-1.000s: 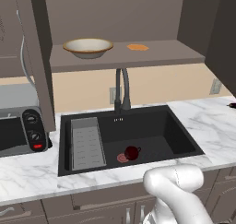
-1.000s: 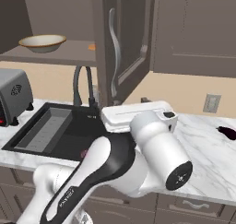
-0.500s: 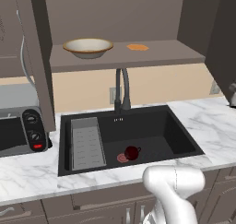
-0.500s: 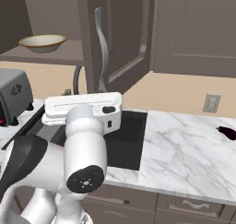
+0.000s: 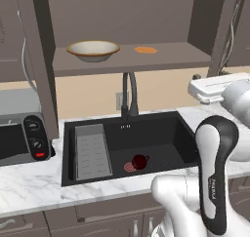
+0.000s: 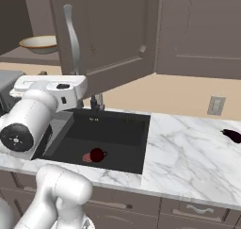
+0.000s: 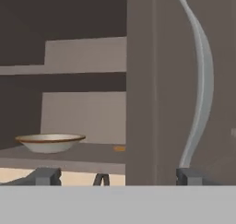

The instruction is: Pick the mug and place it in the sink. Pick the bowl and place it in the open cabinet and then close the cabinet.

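Marble counter (image 6: 188, 148) bears no readable writing; pincer (image 7: 117, 176) spread wide before cabinet (image 7: 156, 80) door.

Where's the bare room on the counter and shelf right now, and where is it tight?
Free: the marble counter between the sink and the dark object at far right; the shelf right of the orange patch. Crowded: the sink floor around the mug and ribbed tray; the shelf's left end with the bowl; the counter left of the sink, taken by the toaster oven.

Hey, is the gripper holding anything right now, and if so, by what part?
Nothing. The gripper is open and empty, facing the cabinet door; the bowl sits on the shelf.
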Controlling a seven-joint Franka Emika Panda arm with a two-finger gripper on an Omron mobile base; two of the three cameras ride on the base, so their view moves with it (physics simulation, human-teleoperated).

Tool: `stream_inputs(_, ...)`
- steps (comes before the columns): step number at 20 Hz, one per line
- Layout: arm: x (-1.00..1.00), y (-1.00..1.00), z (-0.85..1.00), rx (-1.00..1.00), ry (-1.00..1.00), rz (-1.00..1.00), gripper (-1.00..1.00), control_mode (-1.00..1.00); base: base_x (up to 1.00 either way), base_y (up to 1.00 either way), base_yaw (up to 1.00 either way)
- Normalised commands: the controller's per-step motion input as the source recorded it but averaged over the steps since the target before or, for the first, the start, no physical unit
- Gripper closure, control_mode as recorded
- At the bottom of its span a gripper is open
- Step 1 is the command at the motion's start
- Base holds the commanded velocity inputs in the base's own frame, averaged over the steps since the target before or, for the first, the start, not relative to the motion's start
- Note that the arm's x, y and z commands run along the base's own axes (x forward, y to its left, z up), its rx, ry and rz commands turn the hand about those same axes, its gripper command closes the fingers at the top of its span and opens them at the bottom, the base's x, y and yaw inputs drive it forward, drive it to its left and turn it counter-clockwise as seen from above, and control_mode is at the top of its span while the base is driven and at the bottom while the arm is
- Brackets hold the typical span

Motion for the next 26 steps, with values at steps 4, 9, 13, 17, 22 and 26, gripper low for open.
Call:
stream_inputs(4,0.54,1.00,0.00,-0.03,-0.10,-0.21,-1.00,-1.00,0.00,0.00,0.00)
stream_inputs(9,0.53,0.83,0.00,-0.01,-0.16,-0.26,-1.00,-1.00,0.00,0.00,0.00)
stream_inputs(13,0.75,0.37,0.00,0.00,-0.12,-0.27,-1.00,-1.00,0.00,0.00,0.00)
stream_inputs(17,0.95,0.00,0.01,0.00,-0.02,-0.19,-1.00,-1.00,0.00,0.00,0.00)
stream_inputs(22,1.00,-0.61,0.17,0.06,0.06,-0.04,-1.00,-1.00,0.00,0.00,0.00)
stream_inputs(26,1.00,-0.80,0.21,0.24,0.27,0.17,-1.00,-1.00,0.00,0.00,0.00)
